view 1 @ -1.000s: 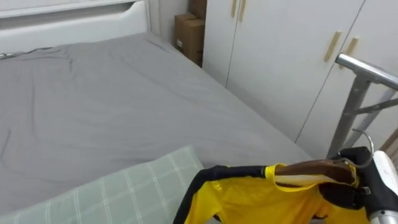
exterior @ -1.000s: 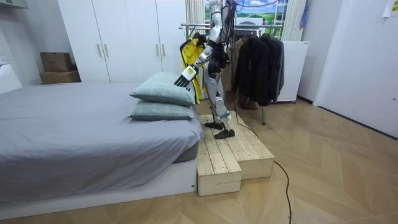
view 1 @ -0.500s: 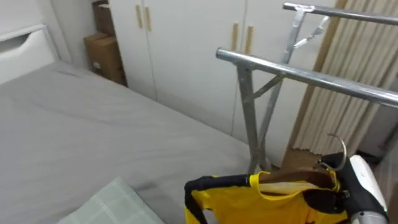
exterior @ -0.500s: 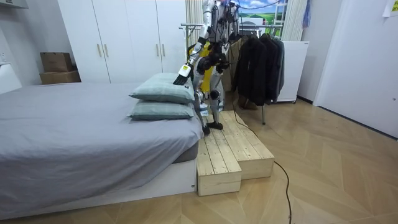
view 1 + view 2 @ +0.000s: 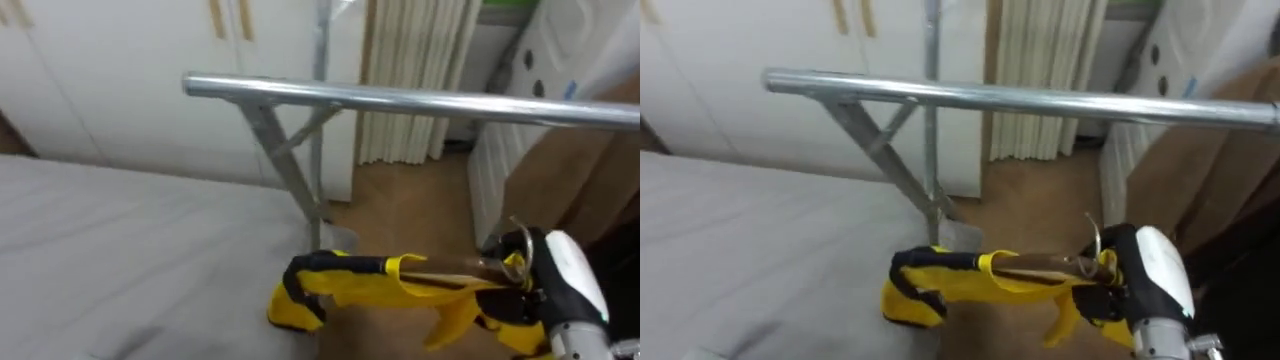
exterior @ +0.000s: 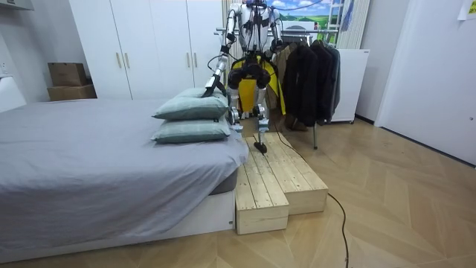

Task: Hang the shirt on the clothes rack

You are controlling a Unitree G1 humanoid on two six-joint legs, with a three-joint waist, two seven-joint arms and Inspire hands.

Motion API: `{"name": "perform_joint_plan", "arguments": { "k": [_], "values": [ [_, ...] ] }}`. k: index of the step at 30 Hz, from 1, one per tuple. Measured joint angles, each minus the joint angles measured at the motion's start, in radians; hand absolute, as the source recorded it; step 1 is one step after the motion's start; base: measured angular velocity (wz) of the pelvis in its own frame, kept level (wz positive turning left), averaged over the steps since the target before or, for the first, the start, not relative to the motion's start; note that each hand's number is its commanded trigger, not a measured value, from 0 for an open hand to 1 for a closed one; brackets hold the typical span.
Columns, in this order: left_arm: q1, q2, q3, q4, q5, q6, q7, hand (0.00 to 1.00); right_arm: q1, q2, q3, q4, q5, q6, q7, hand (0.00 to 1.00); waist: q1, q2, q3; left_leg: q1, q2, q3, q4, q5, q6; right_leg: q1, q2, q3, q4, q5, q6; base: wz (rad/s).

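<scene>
A yellow shirt (image 5: pixel 370 285) with black trim hangs on a wooden hanger (image 5: pixel 450 267). My right hand (image 5: pixel 548 290) is shut on the hanger at the lower right, its metal hook (image 5: pixel 522 240) standing up just above the fingers. The shirt is below and in front of the metal clothes rail (image 5: pixel 400 99), which crosses the top of the view. In the room view I stand on a wooden platform (image 6: pixel 271 182) facing the rail (image 6: pixel 230 31), the yellow shirt (image 6: pixel 256 74) at my waist. My left hand (image 6: pixel 211 85) hangs out over the pillows.
The rail's slanted leg (image 5: pixel 285 160) drops to the floor beside the grey bed (image 5: pixel 120 260). Dark clothes (image 6: pixel 309 71) hang on the rack to the room view's right. White wardrobe doors (image 5: pixel 110 70), a curtain (image 5: pixel 410 60) and a white cabinet (image 5: pixel 545 55) stand behind.
I have turned from the bed toward the rack, so the eye view has swung right and the rail now spans it. The shirt stays in my right hand.
</scene>
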Motion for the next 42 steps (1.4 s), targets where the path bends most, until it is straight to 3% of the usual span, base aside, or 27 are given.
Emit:
{"name": "perform_joint_plan", "arguments": {
  "k": [1, 3, 4, 9, 17, 22, 29, 32, 36, 42],
  "values": [
    [0.000, 0.004, 0.007, 0.004, 0.000, 0.008, -0.002, 0.00, -0.002, 0.000, 0.002, -0.001, 0.014, 0.006, 0.017, 1.00, 0.008, 0.009, -0.0027, 0.015, 0.028, 0.031, -0.035, 0.003, -0.008, 0.016, 0.026, 0.000, -0.061, 0.042, -0.027, -0.60],
    [-0.001, 0.011, 0.013, 0.004, 0.001, 0.033, 0.000, 0.00, -0.005, -0.001, 0.014, -0.006, 0.012, 0.006, 0.029, 1.00, 0.009, 0.005, -0.0023, 0.028, 0.049, 0.058, -0.069, 0.015, -0.029, 0.026, 0.057, -0.002, -0.121, 0.080, -0.069, -0.51],
    [-0.001, 0.012, 0.016, 0.004, 0.001, 0.054, 0.000, 0.00, -0.004, -0.001, 0.024, -0.007, 0.003, 0.006, 0.038, 1.00, 0.010, 0.005, -0.0025, 0.040, 0.057, 0.075, -0.080, 0.017, -0.031, 0.039, 0.066, 0.001, -0.145, 0.094, -0.072, -0.37],
    [-0.007, 0.022, 0.017, 0.004, 0.006, 0.114, 0.000, 0.00, -0.015, 0.000, 0.027, -0.007, -0.010, 0.027, 0.072, 1.00, 0.010, 0.004, -0.0035, 0.083, 0.063, 0.089, -0.111, 0.019, -0.036, 0.080, 0.083, 0.023, -0.183, 0.108, -0.064, -0.12],
    [-0.027, 0.022, 0.038, -0.002, 0.113, 0.152, 0.012, 0.00, -0.026, 0.019, 0.031, -0.027, -0.010, 0.028, 0.080, 1.00, 0.009, -0.013, -0.0047, 0.083, 0.072, 0.102, -0.127, 0.032, -0.037, 0.095, 0.103, 0.054, -0.248, 0.148, -0.066, -0.07],
    [-0.029, 0.022, 0.039, -0.002, 0.118, 0.154, 0.050, 0.00, -0.026, 0.029, 0.033, -0.036, -0.026, 0.024, 0.081, 1.00, -0.006, -0.028, -0.0020, 0.082, 0.080, 0.102, -0.128, 0.039, -0.037, 0.116, 0.108, 0.058, -0.300, 0.181, -0.064, -0.03],
    [-0.030, 0.022, 0.041, -0.002, 0.132, 0.154, 0.053, 0.00, -0.026, 0.026, 0.025, -0.073, -0.099, 0.024, 0.132, 1.00, -0.017, -0.030, -0.0025, 0.082, 0.080, 0.096, -0.138, 0.043, -0.041, 0.126, 0.106, 0.049, -0.313, 0.198, -0.064, 0.01],
    [-0.029, 0.022, 0.051, -0.013, 0.138, 0.154, 0.052, 0.00, -0.028, 0.012, 0.010, -0.112, -0.092, 0.025, 0.155, 1.00, -0.021, -0.029, -0.0027, 0.079, 0.080, 0.086, -0.139, 0.046, -0.042, 0.128, 0.105, 0.038, -0.311, 0.198, -0.064, 0.11],
    [-0.029, 0.024, 0.051, -0.014, 0.171, 0.154, 0.046, 0.00, -0.056, -0.043, 0.010, -0.174, -0.039, 0.027, 0.178, 1.00, -0.019, -0.030, -0.0028, 0.080, 0.079, 0.073, -0.148, 0.055, -0.044, 0.134, 0.102, 0.024, -0.312, 0.198, -0.064, 0.09],
    [-0.029, 0.031, 0.051, -0.035, 0.171, 0.154, 0.042, 0.00, -0.092, -0.049, 0.010, -0.197, 0.055, 0.026, 0.184, 1.00, -0.008, -0.030, -0.0029, 0.080, 0.079, 0.062, -0.148, 0.057, -0.045, 0.136, 0.100, 0.012, -0.313, 0.198, -0.064, 0.05]
  ]
}}
